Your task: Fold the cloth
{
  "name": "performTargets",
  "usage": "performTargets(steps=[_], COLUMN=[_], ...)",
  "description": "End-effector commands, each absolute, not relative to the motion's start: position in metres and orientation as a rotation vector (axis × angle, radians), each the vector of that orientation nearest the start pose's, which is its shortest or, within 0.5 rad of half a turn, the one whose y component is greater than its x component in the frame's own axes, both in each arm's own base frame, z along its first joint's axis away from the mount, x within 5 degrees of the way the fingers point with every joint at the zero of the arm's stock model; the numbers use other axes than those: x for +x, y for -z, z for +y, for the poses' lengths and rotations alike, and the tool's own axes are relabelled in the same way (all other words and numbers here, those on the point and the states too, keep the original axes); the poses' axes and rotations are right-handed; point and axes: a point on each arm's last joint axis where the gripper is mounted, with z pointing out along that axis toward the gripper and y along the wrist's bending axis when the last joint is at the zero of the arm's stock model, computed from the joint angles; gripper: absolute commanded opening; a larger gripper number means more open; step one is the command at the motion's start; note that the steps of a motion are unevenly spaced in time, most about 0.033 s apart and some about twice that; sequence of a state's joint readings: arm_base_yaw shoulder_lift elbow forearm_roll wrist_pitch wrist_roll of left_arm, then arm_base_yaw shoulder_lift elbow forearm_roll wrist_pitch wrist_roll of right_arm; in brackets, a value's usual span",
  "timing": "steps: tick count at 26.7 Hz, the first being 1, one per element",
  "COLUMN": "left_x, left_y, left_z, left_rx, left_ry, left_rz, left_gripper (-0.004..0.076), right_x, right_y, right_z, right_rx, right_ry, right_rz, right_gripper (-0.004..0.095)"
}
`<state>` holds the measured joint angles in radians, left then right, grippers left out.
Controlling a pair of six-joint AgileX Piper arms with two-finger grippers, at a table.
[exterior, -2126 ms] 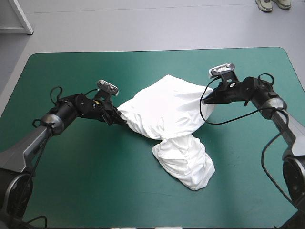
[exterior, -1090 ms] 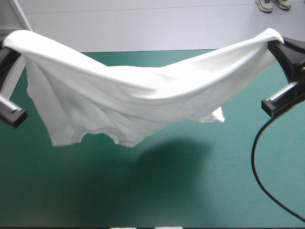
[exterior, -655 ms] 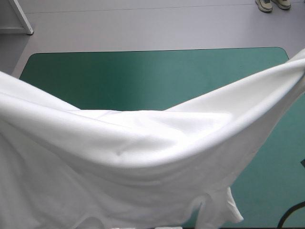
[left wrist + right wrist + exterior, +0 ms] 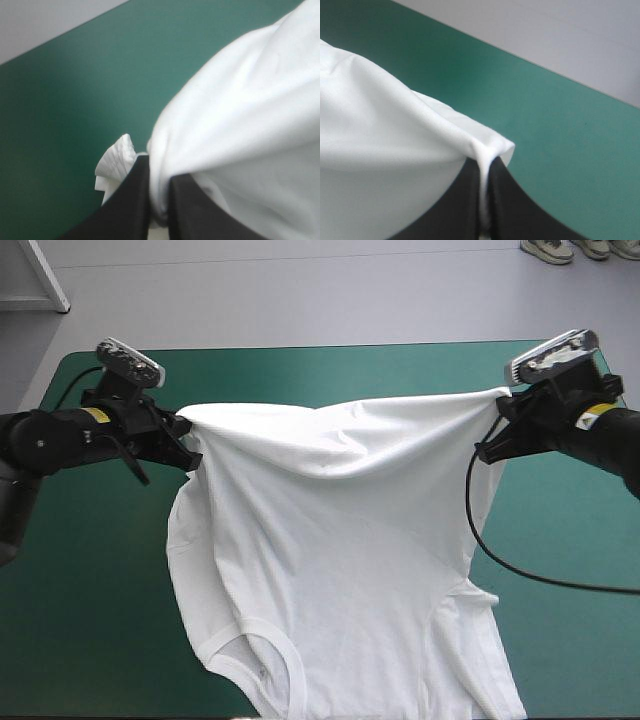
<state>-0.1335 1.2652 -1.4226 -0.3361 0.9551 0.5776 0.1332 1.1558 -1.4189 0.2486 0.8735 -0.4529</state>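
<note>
**A:** so where's the T-shirt sitting right now?

**B:** it's hanging between the 2 tools over the teal-green counter. The left tool is pinching 1 top corner, its black fingers almost pressed together with white cloth bunching between them.

**A:** and the other side?

**B:** the right tool is pinching the opposite corner the same way, squeezing a thin fold in the gap. The top edge is sagging between them, and the neck opening is trailing down toward the counter's near edge.
</note>
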Motion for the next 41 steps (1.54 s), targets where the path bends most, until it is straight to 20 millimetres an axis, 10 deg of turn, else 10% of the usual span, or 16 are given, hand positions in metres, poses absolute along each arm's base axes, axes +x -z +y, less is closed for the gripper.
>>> performTargets(steps=[1,12,19,24,28,41], left_x=[0.286,0.393,0.425,0.430,0.424,0.340], left_y=[-0.423,-0.328,-0.290,-0.280,-0.291,-0.371], left_z=[-0.062,-0.071,-0.077,-0.079,-0.080,-0.057], left_rx=[0.637,0.625,0.624,0.611,0.609,0.520], left_ry=[0.168,0.104,0.153,0.180,0.200,0.101], left_rz=[2.044,2.089,2.161,2.184,2.182,2.364], left_gripper=[0.0019,0.0019,0.0034,0.0260,0.0464,0.0445], right_x=[0.269,0.398,0.433,0.439,0.433,0.330], right_y=[-0.444,-0.375,-0.323,-0.310,-0.326,-0.455], right_z=[0.051,0.055,0.055,0.056,0.055,0.051], right_rx=[-0.506,-0.503,-0.502,-0.514,-0.494,-0.407], right_ry=[-0.075,-0.013,-0.042,-0.042,-0.038,-0.148], right_rz=[1.935,2.019,2.128,2.153,2.104,1.963], right_gripper=[0.0000,0.0000,0.0029,0.0327,0.0583,0.0576])
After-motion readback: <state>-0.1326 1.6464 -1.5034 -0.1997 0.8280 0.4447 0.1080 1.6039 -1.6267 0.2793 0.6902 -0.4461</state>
